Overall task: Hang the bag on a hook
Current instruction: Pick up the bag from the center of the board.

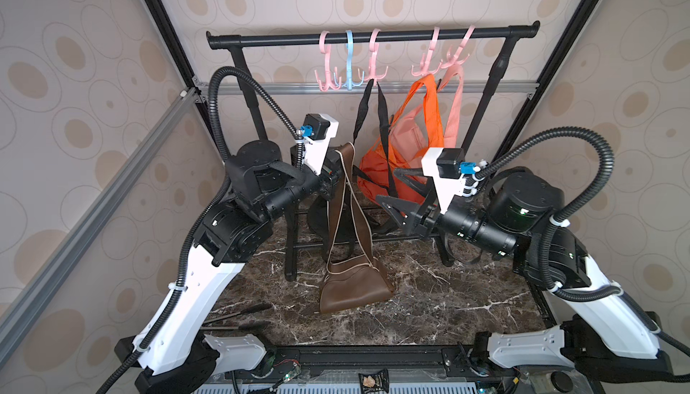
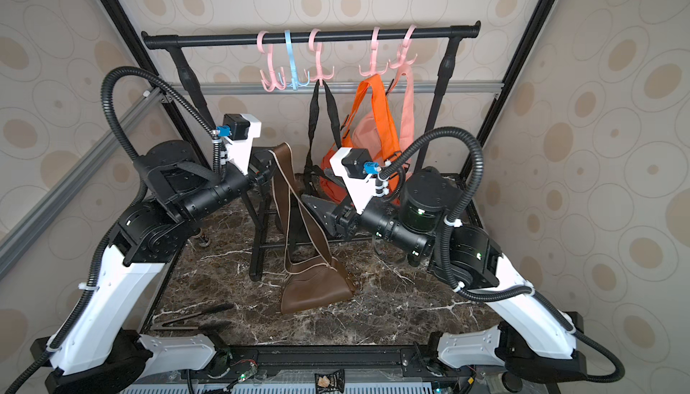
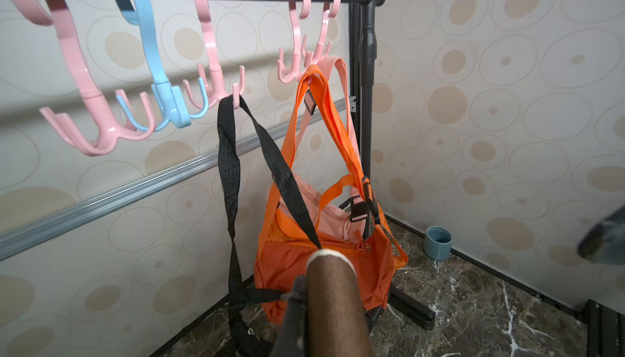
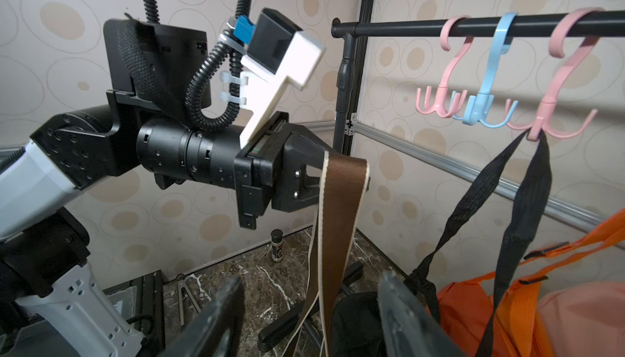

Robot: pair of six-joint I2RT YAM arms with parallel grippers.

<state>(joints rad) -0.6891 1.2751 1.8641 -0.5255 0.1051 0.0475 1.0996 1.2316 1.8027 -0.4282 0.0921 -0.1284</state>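
At the centre of the dark marble surface (image 1: 448, 299) stands a brown bag (image 1: 353, 287). Its base rests on the stone and its long strap (image 1: 345, 190) is drawn up toward 12 o'clock. The left hand (image 1: 333, 176) is clamped shut on the top of that strap. The right hand (image 1: 387, 185), at about 2 o'clock from the bag, has its jaws apart and holds nothing.

A black rail (image 1: 373, 36) crosses at 12 o'clock, carrying five hooks. The pink hook (image 1: 326, 75) and the blue hook (image 1: 350, 71), toward 11 o'clock, are free. The three hooks toward 1 o'clock carry a bag on black straps (image 1: 381, 112), an orange bag (image 1: 377, 172) and a peach bag (image 1: 414, 131).

The likely risks are these. Only one pinch holds the strap, so it could slide out under the bag's weight. The black straps hang just beside the brown one, so a swinging lift could tangle them. The hook prongs are short, so the loop may miss one.

None of the bags shows its inside. A small blue cup (image 3: 438, 242) in the far corner looks empty, though its floor is too dim to be sure.
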